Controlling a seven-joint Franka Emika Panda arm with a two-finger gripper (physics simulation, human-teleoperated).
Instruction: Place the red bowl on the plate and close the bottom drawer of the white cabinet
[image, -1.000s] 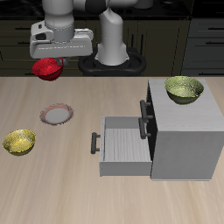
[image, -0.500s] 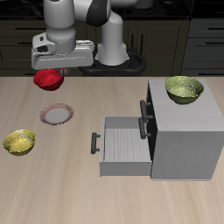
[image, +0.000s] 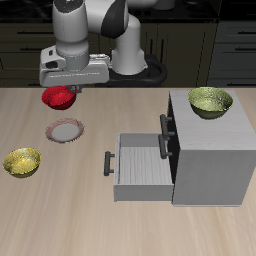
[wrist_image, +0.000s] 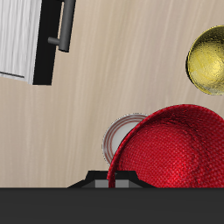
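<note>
**Red bowl up in the air, drawer hanging open**

Going near to far on the bench (image: 60, 220). Closest to the front edge there's a yellow-green bowl (image: 22, 161) sitting by itself at around 8 o'clock from the bench's middle. About level with it, over at 4 o'clock, the bottom drawer (image: 140, 168) of the white cabinet (image: 212, 160) is pulled well out, with its dark bar handle (image: 108, 163) facing away from the cabinet. The drawer tray looks bare inside.

A bit farther back is the plate (image: 65, 130), flat on the bench at roughly 10 o'clock, nothing on it. On top of the cabinet sits a second yellow-green bowl (image: 210, 101).

Farthest back, the red bowl (image: 59, 97) hangs above the bench, just behind the plate and clear of it. The tool (image: 70, 87) is clamped on the bowl's rim. In the wrist view the red bowl (wrist_image: 175, 149) is tilted and covers part of the plate (wrist_image: 125, 138) below it, so the two overlap from that angle but aren't touching.
</note>
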